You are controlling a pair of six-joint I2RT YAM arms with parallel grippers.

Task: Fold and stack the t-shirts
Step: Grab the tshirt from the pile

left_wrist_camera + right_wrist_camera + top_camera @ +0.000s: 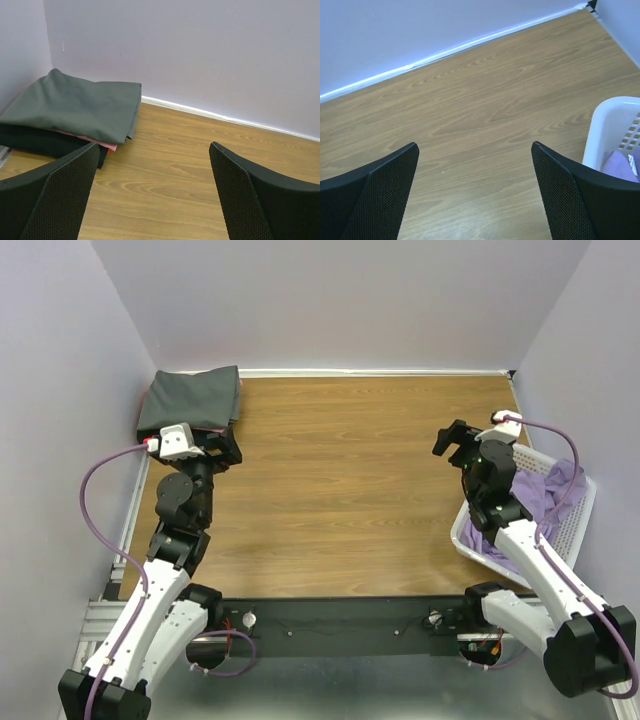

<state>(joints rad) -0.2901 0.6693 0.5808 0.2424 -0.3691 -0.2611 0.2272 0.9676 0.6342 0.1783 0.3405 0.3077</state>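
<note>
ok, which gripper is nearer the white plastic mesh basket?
Right. The right gripper hovers by the far-left corner of the white plastic mesh basket; the left gripper sits across the wooden table, beside the folded dark grey t-shirt.

Folded grey t-shirt point(190, 400) far-left; crumpled lavender t-shirt point(548, 488) right

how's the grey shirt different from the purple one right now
The grey shirt is folded flat; the purple shirt is crumpled. The grey shirt tops a stack in the far left corner of the table; the purple shirt sits in the white basket on the right. Both are soft cloth, and nothing is gripping either.
</note>
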